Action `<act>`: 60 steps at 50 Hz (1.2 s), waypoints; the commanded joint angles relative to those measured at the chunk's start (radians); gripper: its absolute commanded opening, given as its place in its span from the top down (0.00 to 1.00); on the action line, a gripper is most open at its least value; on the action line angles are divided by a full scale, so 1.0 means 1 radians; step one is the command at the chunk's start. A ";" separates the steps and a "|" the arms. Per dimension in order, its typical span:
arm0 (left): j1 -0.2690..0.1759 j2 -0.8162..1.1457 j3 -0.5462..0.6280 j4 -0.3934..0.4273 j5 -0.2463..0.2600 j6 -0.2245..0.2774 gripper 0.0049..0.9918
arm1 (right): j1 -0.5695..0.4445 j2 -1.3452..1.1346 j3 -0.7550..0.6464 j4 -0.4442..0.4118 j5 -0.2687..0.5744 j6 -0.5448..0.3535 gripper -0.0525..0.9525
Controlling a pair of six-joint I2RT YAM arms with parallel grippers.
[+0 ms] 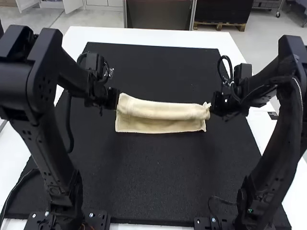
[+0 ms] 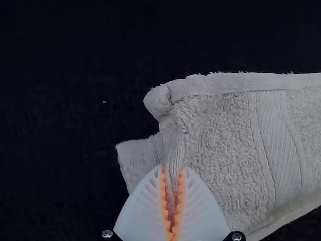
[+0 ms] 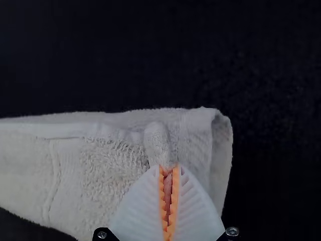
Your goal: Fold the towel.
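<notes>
**Left arm (image 1: pixel 41 81) and right arm (image 1: pixel 283 124) pinch one towel (image 1: pixel 162 111)**

The left arm looks closest to the camera, and it is big and black. The right arm stands on the other side. Between them is a big black mat (image 1: pixel 158 177) on a white table (image 1: pixel 144 36).

The towel is in the middle of the mat, a bit to the far side. It is folded over and long from left to right. Its top part puffs up like a fat tube, and a flat strip pokes out on the near side.

The left gripper (image 2: pixel 172 169) is closed on the towel's left end, so the towel goes off to its right. The right gripper (image 3: pixel 168 166) is closed on the right end, so the towel goes off to its left. No arm is nearer, as both touch it. I think both ends must move together, or the fold may twist.

The layers underneath are hidden, so I can't count them. Each wrist view cuts off the towel's other end.
</notes>
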 commanded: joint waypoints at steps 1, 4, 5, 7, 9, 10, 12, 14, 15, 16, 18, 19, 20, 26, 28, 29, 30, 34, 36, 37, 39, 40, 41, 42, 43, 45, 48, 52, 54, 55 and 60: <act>0.002 -0.032 -0.031 0.004 -0.015 -0.012 0.98 | -0.020 -0.026 -0.018 0.001 -0.006 -0.027 0.97; 0.002 -0.038 -0.052 0.013 -0.015 -0.012 0.98 | -0.020 -0.025 -0.029 0.003 -0.006 -0.027 0.97; 0.002 -0.038 -0.063 0.018 -0.016 -0.012 0.98 | -0.020 -0.025 -0.035 0.004 -0.006 -0.026 0.97; 0.002 -0.038 -0.078 0.033 -0.022 -0.012 0.98 | -0.020 -0.022 -0.043 0.007 -0.005 -0.027 0.97; 0.002 -0.038 -0.092 0.047 -0.024 -0.012 0.98 | -0.020 -0.022 -0.051 0.010 -0.003 -0.027 0.97; 0.002 -0.038 -0.100 0.056 -0.024 -0.012 0.98 | -0.020 -0.022 -0.055 0.013 -0.003 -0.027 0.97; 0.002 -0.038 -0.117 0.077 -0.024 -0.012 0.98 | -0.020 -0.020 -0.063 0.023 -0.002 -0.027 0.97; 0.002 -0.038 -0.129 0.100 -0.027 -0.010 0.98 | -0.020 -0.017 -0.075 0.043 0.002 -0.027 0.97; 0.002 -0.038 -0.138 0.114 -0.030 -0.010 0.98 | -0.020 -0.016 -0.081 0.053 0.002 -0.026 0.97; 0.002 -0.038 -0.144 0.131 -0.033 -0.010 0.98 | -0.020 -0.014 -0.088 0.066 0.005 -0.024 0.97; 0.002 -0.038 -0.164 0.173 -0.035 -0.015 0.98 | -0.020 -0.009 -0.100 0.092 0.009 -0.023 0.97; 0.002 -0.038 -0.172 0.186 -0.038 -0.016 0.98 | -0.020 -0.006 -0.104 0.099 0.009 -0.023 0.97; 0.002 -0.038 -0.178 0.203 -0.044 -0.018 0.98 | -0.020 -0.003 -0.107 0.104 0.009 -0.023 0.97; 0.002 -0.032 -0.201 0.251 -0.061 -0.032 0.94 | -0.020 0.015 -0.120 0.132 0.008 -0.024 0.94; 0.002 -0.030 -0.206 0.255 -0.062 -0.032 0.89 | -0.020 0.018 -0.124 0.144 0.014 -0.021 0.81; 0.002 -0.029 -0.207 0.255 -0.062 -0.032 0.87 | -0.020 0.020 -0.126 0.153 0.018 -0.018 0.78; 0.002 -0.030 -0.209 0.258 -0.064 -0.032 0.84 | -0.020 0.021 -0.127 0.158 0.023 -0.017 0.75; 0.002 -0.029 -0.218 0.274 -0.068 -0.033 0.68 | -0.020 0.029 -0.134 0.178 0.040 -0.007 0.62; 0.002 -0.030 -0.221 0.283 -0.070 -0.036 0.56 | -0.020 0.032 -0.134 0.181 0.041 -0.001 0.55; 0.002 -0.029 -0.224 0.285 -0.070 -0.038 0.51 | -0.020 0.034 -0.134 0.185 0.043 0.005 0.51; 0.002 -0.029 -0.225 0.289 -0.070 -0.038 0.36 | -0.020 0.035 -0.134 0.193 0.046 0.012 0.42; 0.002 -0.030 -0.225 0.288 -0.070 -0.038 0.26 | -0.020 0.035 -0.135 0.194 0.046 0.014 0.37; 0.003 -0.030 -0.225 0.288 -0.070 -0.038 0.19 | -0.020 0.037 -0.134 0.198 0.046 0.016 0.31; 0.003 -0.030 -0.225 0.286 -0.070 -0.038 0.12 | -0.020 0.037 -0.134 0.198 0.046 0.017 0.27; 0.005 -0.030 -0.225 0.286 -0.070 -0.038 0.08 | -0.020 0.038 -0.134 0.198 0.046 0.017 0.23; 0.007 -0.030 -0.225 0.286 -0.071 -0.039 0.02 | -0.019 0.038 -0.134 0.196 0.046 0.019 0.12; 0.008 -0.035 -0.225 0.286 -0.073 -0.049 0.02 | -0.013 0.046 -0.134 0.198 0.043 0.019 0.04; 0.011 -0.038 -0.229 0.298 -0.074 -0.064 0.02 | -0.010 0.069 -0.129 0.198 0.035 0.017 0.04; 0.011 -0.040 -0.232 0.309 -0.074 -0.072 0.02 | -0.007 0.084 -0.126 0.198 0.034 0.017 0.04; 0.011 -0.041 -0.232 0.312 -0.074 -0.076 0.02 | -0.005 0.090 -0.126 0.198 0.034 0.017 0.04; 0.013 -0.060 -0.235 0.335 -0.076 -0.096 0.02 | 0.001 0.119 -0.124 0.198 0.032 0.009 0.04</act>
